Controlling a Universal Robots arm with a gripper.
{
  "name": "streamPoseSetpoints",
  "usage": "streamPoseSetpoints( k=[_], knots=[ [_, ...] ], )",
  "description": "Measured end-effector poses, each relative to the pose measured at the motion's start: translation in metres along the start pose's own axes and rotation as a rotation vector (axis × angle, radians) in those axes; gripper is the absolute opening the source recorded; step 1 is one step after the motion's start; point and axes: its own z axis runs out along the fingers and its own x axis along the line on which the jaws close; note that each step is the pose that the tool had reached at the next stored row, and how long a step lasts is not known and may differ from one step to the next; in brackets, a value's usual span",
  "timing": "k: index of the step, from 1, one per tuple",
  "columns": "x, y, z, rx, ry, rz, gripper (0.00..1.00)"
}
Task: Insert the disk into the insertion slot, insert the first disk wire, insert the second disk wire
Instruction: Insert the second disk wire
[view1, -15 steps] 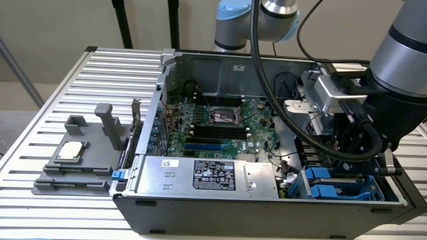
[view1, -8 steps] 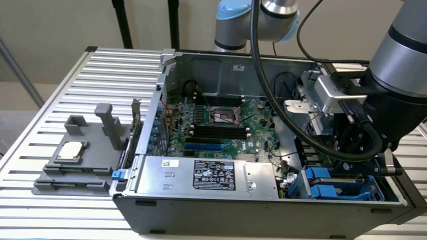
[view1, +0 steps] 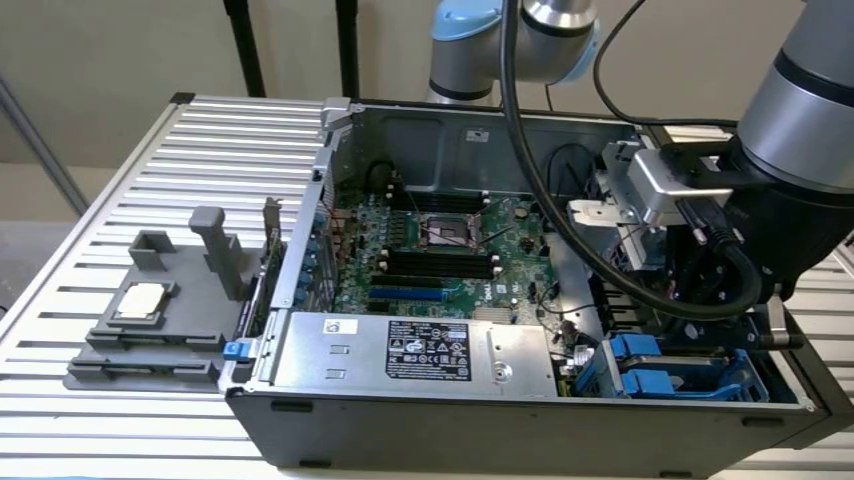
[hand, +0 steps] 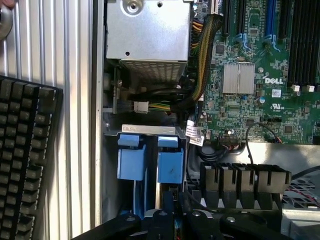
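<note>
Tool (hand: 172, 220), fingers together and holding nothing I can see, hovers above the blue-railed grey metal drive cage (hand: 150, 155) in the open computer case; seating and wiring look unconfirmed.

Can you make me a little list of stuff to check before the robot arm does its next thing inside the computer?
1. Gripper shut: ok; it sits low over the blue rails.
2. Gripper holding a wire or the disk: cannot tell, its tips are hidden in the dark gap.
3. Insertion slot in the case's near corner, at the exterior view's right, under the arm: ok.
4. Disk seated in the slot: cannot tell; blue plastic pieces fill it, but no label shows.
5. Yellow and black cable bundle clear of the slot: ok, it runs beside the silver box.
6. Green board free of loose parts: ok.
</note>
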Motion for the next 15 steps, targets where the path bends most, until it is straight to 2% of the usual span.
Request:
streamPoseSetpoints(
  k=[9, 15],
  knots=[
    [-0.0007, 0.0002, 0.0002, -0.0002, 0.0005, 0.004, 0.16],
    [-0.0007, 0.0005, 0.0038, -0.0002, 0.0005, 0.004, 0.16]
  ],
)
